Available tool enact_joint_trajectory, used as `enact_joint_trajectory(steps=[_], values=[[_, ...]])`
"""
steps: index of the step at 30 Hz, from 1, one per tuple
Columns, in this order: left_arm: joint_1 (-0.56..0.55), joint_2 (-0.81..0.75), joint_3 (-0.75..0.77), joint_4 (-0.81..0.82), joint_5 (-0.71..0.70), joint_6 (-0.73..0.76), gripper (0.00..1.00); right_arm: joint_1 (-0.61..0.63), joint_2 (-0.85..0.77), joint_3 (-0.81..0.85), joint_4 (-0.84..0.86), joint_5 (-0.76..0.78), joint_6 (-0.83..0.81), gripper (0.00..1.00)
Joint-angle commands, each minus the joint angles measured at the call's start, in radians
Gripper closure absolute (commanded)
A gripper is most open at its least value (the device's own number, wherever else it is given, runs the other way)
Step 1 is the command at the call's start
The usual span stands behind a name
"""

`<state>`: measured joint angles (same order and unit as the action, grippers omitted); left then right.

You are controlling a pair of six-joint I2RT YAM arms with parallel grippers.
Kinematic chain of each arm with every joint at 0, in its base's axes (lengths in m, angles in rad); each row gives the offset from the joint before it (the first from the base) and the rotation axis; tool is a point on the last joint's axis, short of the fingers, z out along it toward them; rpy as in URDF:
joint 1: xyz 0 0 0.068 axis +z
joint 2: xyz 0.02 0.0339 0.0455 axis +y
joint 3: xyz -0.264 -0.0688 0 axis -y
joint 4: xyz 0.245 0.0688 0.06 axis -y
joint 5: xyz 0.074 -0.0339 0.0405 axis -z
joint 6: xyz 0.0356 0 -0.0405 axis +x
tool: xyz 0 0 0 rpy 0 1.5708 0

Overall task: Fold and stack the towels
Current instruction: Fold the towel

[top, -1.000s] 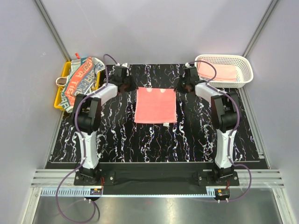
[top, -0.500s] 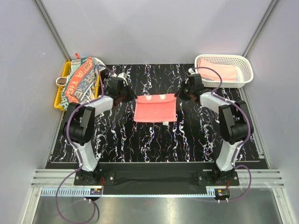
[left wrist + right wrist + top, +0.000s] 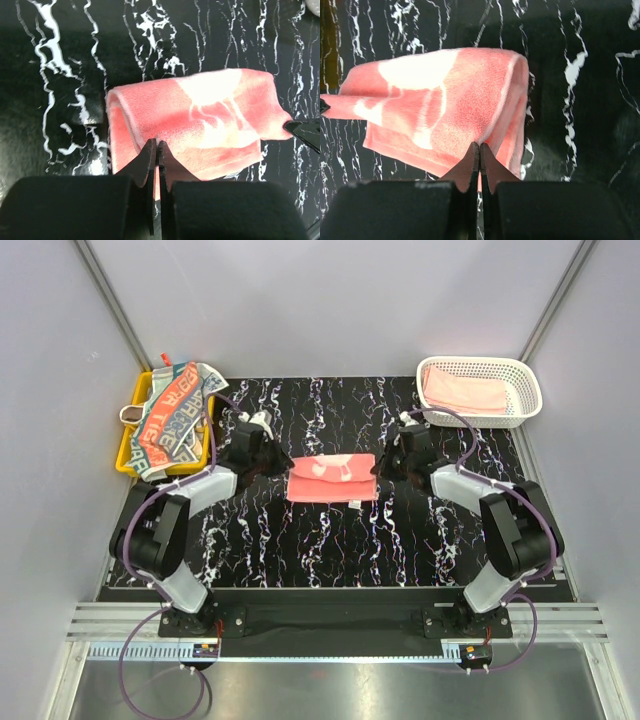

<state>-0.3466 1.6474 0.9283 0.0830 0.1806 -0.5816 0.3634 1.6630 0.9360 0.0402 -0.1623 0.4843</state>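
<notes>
A pink towel (image 3: pixel 333 478) with pale patches lies on the black marbled mat, its far half carried over its near half. My left gripper (image 3: pixel 283 466) is shut on the towel's left far corner; the left wrist view shows the pinched towel (image 3: pixel 200 120) at the fingertips. My right gripper (image 3: pixel 380 464) is shut on the right far corner, and the right wrist view shows the same towel (image 3: pixel 445 100). A cream towel with red and teal letters (image 3: pixel 170 415) lies in the yellow tray. A plain pink towel (image 3: pixel 462 392) lies in the white basket.
The yellow tray (image 3: pixel 132 430) stands at the mat's far left. The white lattice basket (image 3: pixel 525 400) stands at the far right. Grey walls and metal frame rails close in the mat (image 3: pixel 330 550) on three sides.
Both grippers have moved toward the near edge with the towel's far edge in them. The spread towel now shows as a shorter band, folded over itself.
</notes>
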Motion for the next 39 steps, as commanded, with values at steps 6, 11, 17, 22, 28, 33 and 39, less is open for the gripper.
enact_joint_trajectory(steps=[6,11,17,22,28,33,39], values=[[-0.005,-0.11,-0.085,0.047,-0.059,0.0,1.0,0.026,-0.117,-0.084,0.052,0.044,0.034,0.98],[-0.011,-0.13,-0.118,0.054,-0.064,-0.001,1.0,0.039,-0.146,-0.123,0.064,0.052,0.045,0.98],[-0.031,-0.124,-0.141,0.058,-0.072,-0.004,1.0,0.052,-0.144,-0.164,0.086,0.049,0.06,0.98],[-0.049,-0.109,-0.155,0.055,-0.072,-0.018,1.0,0.054,-0.141,-0.187,0.083,0.066,0.06,0.94],[-0.057,-0.168,-0.129,-0.08,-0.136,-0.034,0.75,0.054,-0.199,-0.192,0.011,0.101,0.076,0.72],[-0.071,-0.254,-0.042,-0.254,-0.221,0.002,0.7,0.054,-0.249,-0.125,-0.106,0.144,0.063,0.69],[-0.124,-0.177,0.087,-0.264,-0.153,0.023,0.72,0.062,-0.201,-0.04,-0.131,0.106,0.071,0.69]])
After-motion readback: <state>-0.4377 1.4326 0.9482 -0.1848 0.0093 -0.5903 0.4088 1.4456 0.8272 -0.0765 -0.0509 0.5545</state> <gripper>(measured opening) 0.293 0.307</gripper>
